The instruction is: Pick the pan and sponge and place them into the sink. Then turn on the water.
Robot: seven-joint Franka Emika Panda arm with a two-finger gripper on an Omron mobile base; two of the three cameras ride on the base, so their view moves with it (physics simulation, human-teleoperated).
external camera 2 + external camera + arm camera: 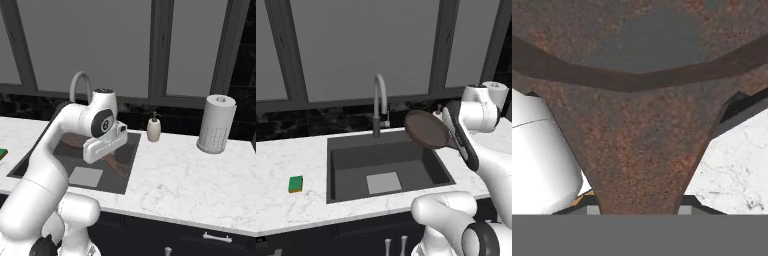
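Note:
The dark reddish-brown pan hangs tilted over the right side of the dark grey sink, its rusty inside toward the hand camera. My gripper is shut on the pan's handle, which widens into the pan body. From the right base view the hand holds the pan's handle above the basin. The green and yellow sponge lies on the white marble counter left of the sink. The grey gooseneck faucet stands behind the basin; no water runs.
A beige soap dispenser stands behind the sink's right corner. A paper towel roll stands further right on the counter. Dark window frames and a black backsplash run along the back. My own arm crosses the sink in the right base view.

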